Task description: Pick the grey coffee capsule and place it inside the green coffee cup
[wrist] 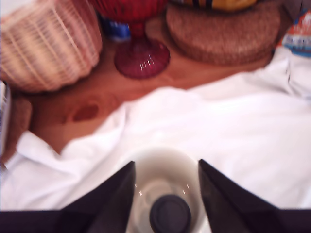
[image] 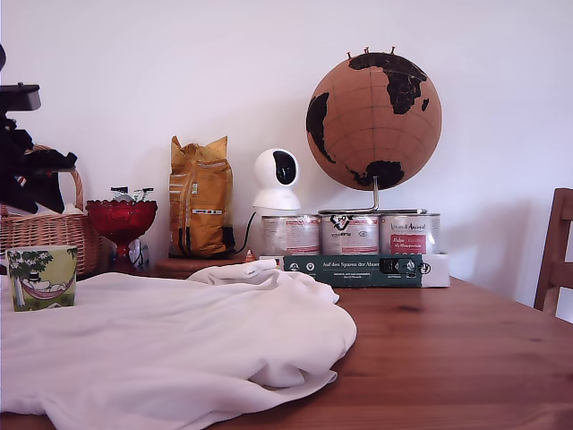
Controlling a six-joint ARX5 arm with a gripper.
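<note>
The green coffee cup [image: 41, 278], yellow-green with a tree and hammock print, stands on a white cloth [image: 170, 345] at the exterior view's left. The wrist view looks down into its white inside [wrist: 187, 170]. The grey coffee capsule [wrist: 170, 213] lies at the bottom of the cup, a dark round disc seen from above. My gripper [wrist: 165, 162] hangs above the cup's mouth, open, its two dark fingers [wrist: 112, 199] spread to either side of the rim and touching nothing. In the exterior view only black parts of the arm [image: 27, 170] show above the cup.
Behind the cup stand a wicker basket [image: 49, 228], a red glass bowl on a stem [image: 121, 219], a yellow bag [image: 200, 197] on a round mat [wrist: 223, 34], a white camera [image: 276, 179], three tins [image: 349, 235] and a globe [image: 374, 107]. A chair [image: 557, 251] is at the right.
</note>
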